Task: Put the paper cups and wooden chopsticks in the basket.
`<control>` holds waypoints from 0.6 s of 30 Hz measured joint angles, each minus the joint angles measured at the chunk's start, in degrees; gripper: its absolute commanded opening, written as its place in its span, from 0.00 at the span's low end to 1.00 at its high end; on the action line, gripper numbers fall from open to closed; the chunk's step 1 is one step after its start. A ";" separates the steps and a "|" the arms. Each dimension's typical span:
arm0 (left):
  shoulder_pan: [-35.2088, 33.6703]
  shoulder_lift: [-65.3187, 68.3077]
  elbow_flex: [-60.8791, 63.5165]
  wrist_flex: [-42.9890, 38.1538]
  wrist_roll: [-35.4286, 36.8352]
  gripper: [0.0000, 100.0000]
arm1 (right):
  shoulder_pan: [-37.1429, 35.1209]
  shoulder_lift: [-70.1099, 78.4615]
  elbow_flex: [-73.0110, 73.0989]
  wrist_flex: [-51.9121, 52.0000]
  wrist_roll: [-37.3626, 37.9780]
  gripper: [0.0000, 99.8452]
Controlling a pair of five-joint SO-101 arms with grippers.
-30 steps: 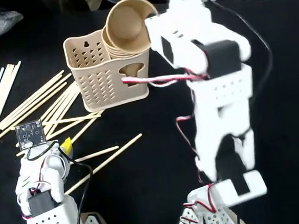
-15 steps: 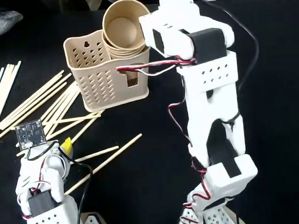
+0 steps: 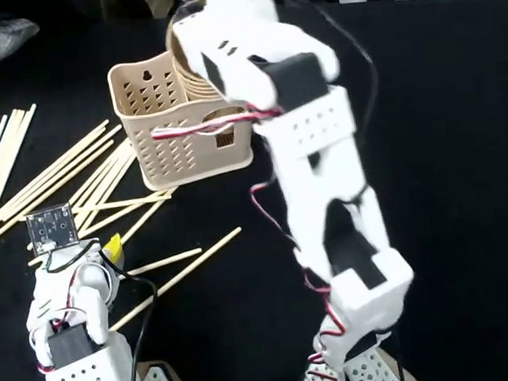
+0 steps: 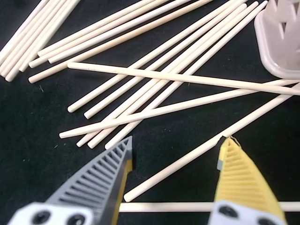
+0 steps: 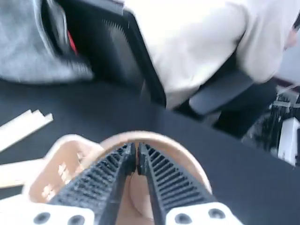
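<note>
A beige perforated basket (image 3: 159, 136) stands at the back of the black table, and a stack of paper cups (image 3: 192, 73) rises from its right half. The right arm (image 3: 306, 126) leans over that stack. My right gripper (image 5: 137, 152) is shut on nothing, just above the basket (image 5: 61, 164). Wooden chopsticks (image 3: 70, 173) lie scattered left of and in front of the basket. My left gripper (image 4: 176, 140) hangs open low over the chopsticks (image 4: 154, 79), with one stick crossing between its fingers.
A separate bundle of chopsticks (image 3: 3, 160) lies at the far left edge. Two loose sticks (image 3: 180, 261) lie nearer the front by the left arm (image 3: 72, 325). The basket's corner (image 4: 281, 37) is close to the left gripper. A seated person's pale clothing (image 5: 197, 42) is behind the table.
The right arm has swung left over the basket, moving over the cup stack until the arm covers it. The left arm has stayed still.
</note>
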 measured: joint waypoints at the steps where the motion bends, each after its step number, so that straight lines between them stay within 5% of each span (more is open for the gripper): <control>1: 0.00 0.00 0.00 0.00 0.00 0.29 | 0.00 1.23 0.62 -0.18 0.44 0.01; 9: 0.00 0.00 0.00 -0.09 0.00 0.29 | 0.00 4.66 -0.70 2.46 5.19 0.01; 18: 0.00 0.00 0.18 -0.53 0.00 0.29 | 0.00 5.45 -22.86 11.25 5.63 0.01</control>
